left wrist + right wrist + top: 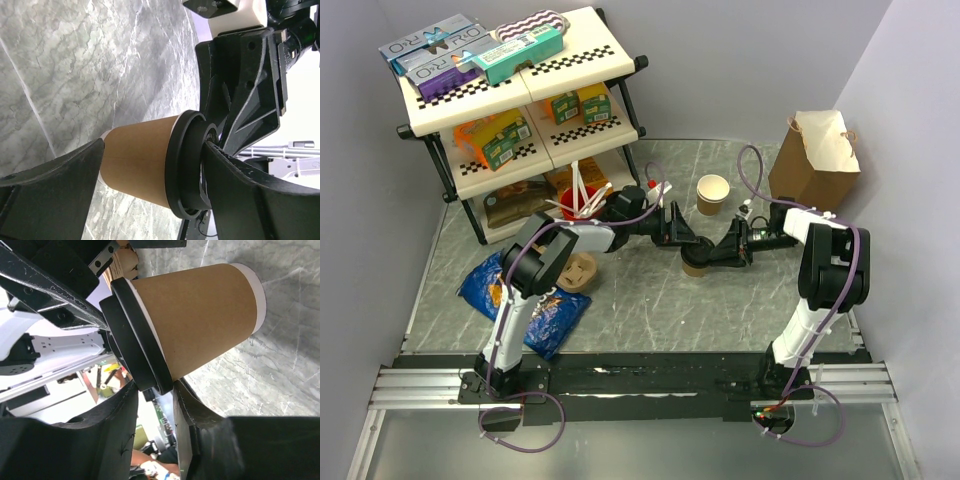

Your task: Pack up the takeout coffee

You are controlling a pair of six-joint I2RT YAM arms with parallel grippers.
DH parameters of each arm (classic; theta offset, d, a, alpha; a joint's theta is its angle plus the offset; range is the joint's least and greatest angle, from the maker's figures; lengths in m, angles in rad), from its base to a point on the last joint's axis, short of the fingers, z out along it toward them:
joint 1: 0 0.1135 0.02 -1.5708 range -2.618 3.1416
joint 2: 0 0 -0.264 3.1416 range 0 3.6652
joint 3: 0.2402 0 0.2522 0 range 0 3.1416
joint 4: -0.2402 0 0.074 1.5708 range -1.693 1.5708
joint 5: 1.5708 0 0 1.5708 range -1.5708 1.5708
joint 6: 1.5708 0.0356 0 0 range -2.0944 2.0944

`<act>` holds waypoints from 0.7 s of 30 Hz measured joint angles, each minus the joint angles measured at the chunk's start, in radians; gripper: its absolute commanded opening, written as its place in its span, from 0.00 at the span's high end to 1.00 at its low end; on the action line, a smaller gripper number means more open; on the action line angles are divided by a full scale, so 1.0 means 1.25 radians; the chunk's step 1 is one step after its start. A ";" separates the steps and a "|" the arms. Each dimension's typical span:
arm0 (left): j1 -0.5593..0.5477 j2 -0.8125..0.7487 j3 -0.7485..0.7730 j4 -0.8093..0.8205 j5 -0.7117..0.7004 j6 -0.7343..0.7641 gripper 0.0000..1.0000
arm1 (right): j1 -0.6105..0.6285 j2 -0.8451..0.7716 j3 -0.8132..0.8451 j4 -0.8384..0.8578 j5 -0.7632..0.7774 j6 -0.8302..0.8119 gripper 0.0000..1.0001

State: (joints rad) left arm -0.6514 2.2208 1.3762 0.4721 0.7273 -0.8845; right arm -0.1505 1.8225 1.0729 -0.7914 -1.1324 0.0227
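Observation:
The takeout coffee (695,267), a tan paper cup with a black lid, is in the middle of the table between both grippers. In the left wrist view the cup (140,160) lies lengthwise between my left gripper's (154,145) fingers, one at its base and one on the lid top. In the right wrist view the cup (200,315) has its black lid rim pinched between the narrow jaws of my right gripper (155,385). In the top view my left gripper (686,250) comes in from the left and my right gripper (712,256) from the right.
A lidless tan cup (712,193) stands behind the grippers. An open brown paper bag (817,158) stands at the back right. A red cup of white sticks (582,205), a shelf rack (520,100), a blue snack bag (525,295) and a tan cardboard piece (580,272) are at the left.

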 measured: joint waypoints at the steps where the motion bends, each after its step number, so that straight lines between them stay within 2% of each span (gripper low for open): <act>1: 0.000 0.000 0.000 0.004 0.001 0.004 0.09 | 0.000 0.000 0.000 0.000 0.000 -0.002 0.51; 2: 0.000 0.000 0.000 0.008 0.000 0.009 0.05 | 0.000 -0.002 0.000 0.002 0.002 -0.006 0.46; 4: 0.000 0.000 -0.003 0.016 -0.002 0.024 0.03 | 0.000 -0.008 -0.002 0.013 0.014 -0.017 0.39; 7: 0.001 -0.001 -0.013 0.036 -0.003 0.039 0.01 | -0.001 -0.043 -0.025 0.059 0.046 -0.027 0.37; 14: 0.011 -0.010 -0.024 0.060 0.005 0.069 0.01 | -0.012 -0.149 -0.076 0.159 0.062 -0.007 0.40; 21: 0.031 -0.020 -0.045 0.075 0.034 0.069 0.01 | -0.025 -0.145 -0.079 0.220 0.062 0.032 0.44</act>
State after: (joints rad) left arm -0.6132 2.1960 1.3197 0.5659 0.7696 -0.7979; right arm -0.1814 1.6417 0.9737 -0.5159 -1.0550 0.0628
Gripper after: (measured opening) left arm 0.995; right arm 0.575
